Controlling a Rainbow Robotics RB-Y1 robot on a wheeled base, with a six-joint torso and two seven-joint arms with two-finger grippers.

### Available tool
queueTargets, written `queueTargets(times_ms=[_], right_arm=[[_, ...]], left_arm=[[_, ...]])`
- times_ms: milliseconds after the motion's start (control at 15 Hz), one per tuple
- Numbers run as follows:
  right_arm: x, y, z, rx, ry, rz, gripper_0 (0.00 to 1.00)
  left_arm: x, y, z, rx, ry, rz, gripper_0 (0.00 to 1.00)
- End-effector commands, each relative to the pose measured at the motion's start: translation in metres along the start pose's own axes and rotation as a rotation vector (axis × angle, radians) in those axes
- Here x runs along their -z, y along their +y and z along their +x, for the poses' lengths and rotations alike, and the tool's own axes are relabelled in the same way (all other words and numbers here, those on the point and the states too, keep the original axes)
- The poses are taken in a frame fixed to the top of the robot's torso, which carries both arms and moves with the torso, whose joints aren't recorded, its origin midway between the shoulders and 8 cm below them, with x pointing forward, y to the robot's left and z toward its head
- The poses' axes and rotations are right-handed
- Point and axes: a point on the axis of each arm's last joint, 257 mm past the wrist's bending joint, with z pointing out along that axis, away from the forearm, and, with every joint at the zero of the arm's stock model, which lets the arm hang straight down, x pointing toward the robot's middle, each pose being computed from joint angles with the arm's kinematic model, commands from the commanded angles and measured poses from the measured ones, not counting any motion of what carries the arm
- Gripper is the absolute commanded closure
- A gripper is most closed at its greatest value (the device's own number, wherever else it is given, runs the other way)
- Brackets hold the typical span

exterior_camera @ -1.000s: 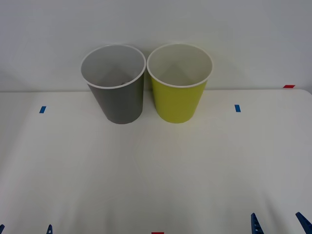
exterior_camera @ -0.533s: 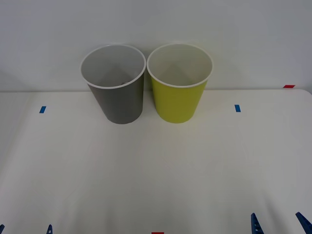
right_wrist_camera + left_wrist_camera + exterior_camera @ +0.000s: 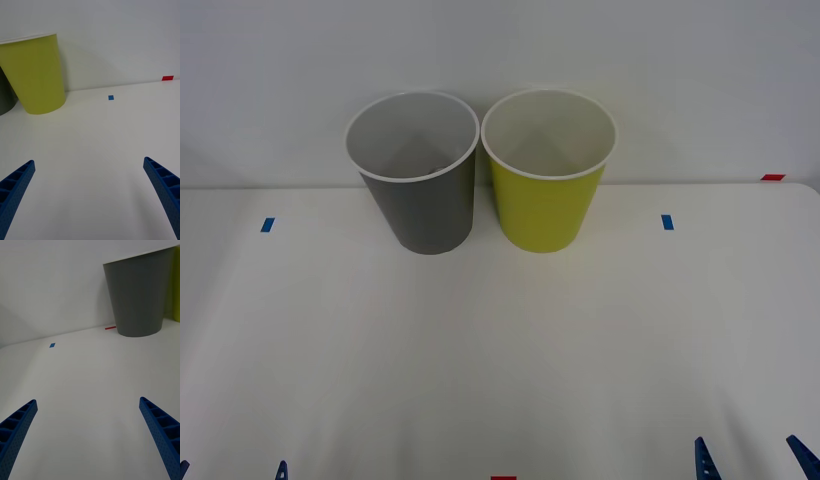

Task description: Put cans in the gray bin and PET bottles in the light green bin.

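The gray bin (image 3: 420, 205) stands upright at the back of the white table, left of the light green bin (image 3: 546, 210); their sides almost touch. Both show pale insides with a bit of something visible in the gray one. The cans and PET bottles are out of view. My left gripper (image 3: 230, 470) is open at the table's near left edge, far from the gray bin (image 3: 138, 296). At the near right, my right gripper (image 3: 750, 458) is also open, well short of the light green bin (image 3: 35, 75). Nothing lies between either pair of fingers.
Small blue tape marks (image 3: 268, 224) (image 3: 667, 221) sit on the table on either side of the bins. A red tape mark (image 3: 772, 177) is at the far right edge, another (image 3: 502, 478) at the near edge. A plain wall rises behind the bins.
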Motion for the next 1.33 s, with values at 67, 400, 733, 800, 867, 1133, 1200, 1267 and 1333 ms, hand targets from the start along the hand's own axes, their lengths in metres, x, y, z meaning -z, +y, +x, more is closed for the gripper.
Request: queueTargets(times_ms=[67,400,733,800,867,1133,1200,1267,1333], right_arm=[[0.0000,0.0000,0.0000,0.000,0.000,0.000,0.00],[0.0000,0.0000,0.0000,0.000,0.000,0.000,0.00],[0.0000,0.0000,0.0000,0.000,0.000,0.000,0.00],[0.0000,0.0000,0.0000,0.000,0.000,0.000,0.00],[0.0000,0.0000,0.0000,0.000,0.000,0.000,0.00],[0.0000,0.0000,0.0000,0.000,0.000,0.000,0.00],[0.0000,0.0000,0.0000,0.000,0.000,0.000,0.00],[0.0000,0.0000,0.0000,0.000,0.000,0.000,0.00],[0.0000,0.0000,0.0000,0.000,0.000,0.000,0.00]], left_arm=[[0.0000,0.0000,0.0000,0.000,0.000,0.000,0.08],[0.0000,0.0000,0.0000,0.000,0.000,0.000,0.08],[0.0000,0.0000,0.0000,0.000,0.000,0.000,0.08],[0.0000,0.0000,0.0000,0.000,0.000,0.000,0.08],[0.0000,0.0000,0.0000,0.000,0.000,0.000,0.08],[0.0000,0.0000,0.0000,0.000,0.000,0.000,0.08],[0.0000,0.0000,0.0000,0.000,0.000,0.000,0.08],[0.0000,0.0000,0.0000,0.000,0.000,0.000,0.08],[0.0000,0.0000,0.0000,0.000,0.000,0.000,0.09]])
